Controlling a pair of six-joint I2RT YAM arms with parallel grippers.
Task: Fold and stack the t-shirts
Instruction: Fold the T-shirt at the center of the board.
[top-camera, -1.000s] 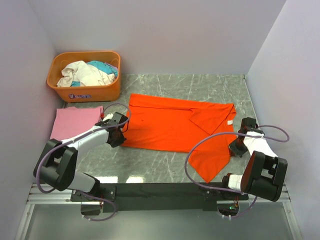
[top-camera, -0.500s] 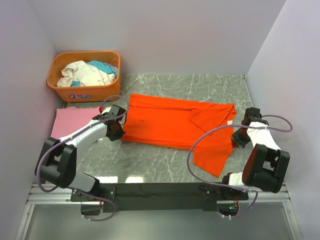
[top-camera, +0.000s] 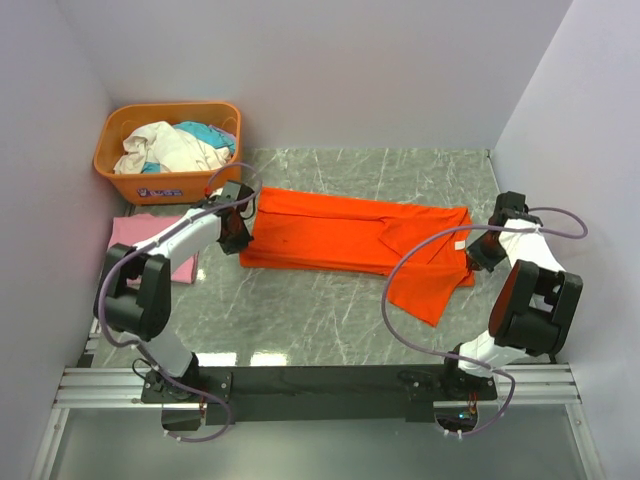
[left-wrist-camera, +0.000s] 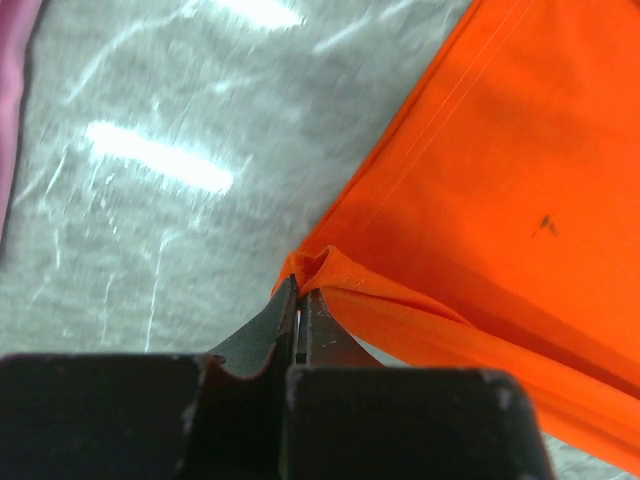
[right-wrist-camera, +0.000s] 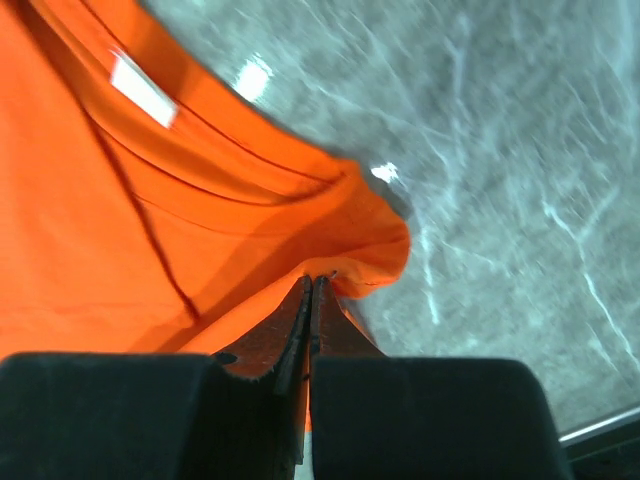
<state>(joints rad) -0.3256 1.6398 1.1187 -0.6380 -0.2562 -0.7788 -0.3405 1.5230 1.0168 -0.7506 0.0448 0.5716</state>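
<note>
The orange-red t-shirt (top-camera: 350, 240) lies spread across the middle of the marble table, partly folded, with a flap hanging toward the front right. My left gripper (top-camera: 238, 232) is shut on its left corner; the left wrist view shows the cloth (left-wrist-camera: 480, 180) pinched at the gripper (left-wrist-camera: 300, 285). My right gripper (top-camera: 478, 258) is shut on the shirt's right edge; the right wrist view shows the hem (right-wrist-camera: 200, 200) bunched at the gripper (right-wrist-camera: 313, 280). The pink t-shirt (top-camera: 150, 240) lies folded flat at the left, under my left arm.
An orange plastic basket (top-camera: 170, 182) holding several crumpled clothes stands at the back left corner. White walls close the table on the left, back and right. Light purple cables loop from both arms over the front of the table.
Both grippers have moved away from me toward the back, dragging the near edge of the orange-red shirt over itself. The shirt now covers a narrower band.
</note>
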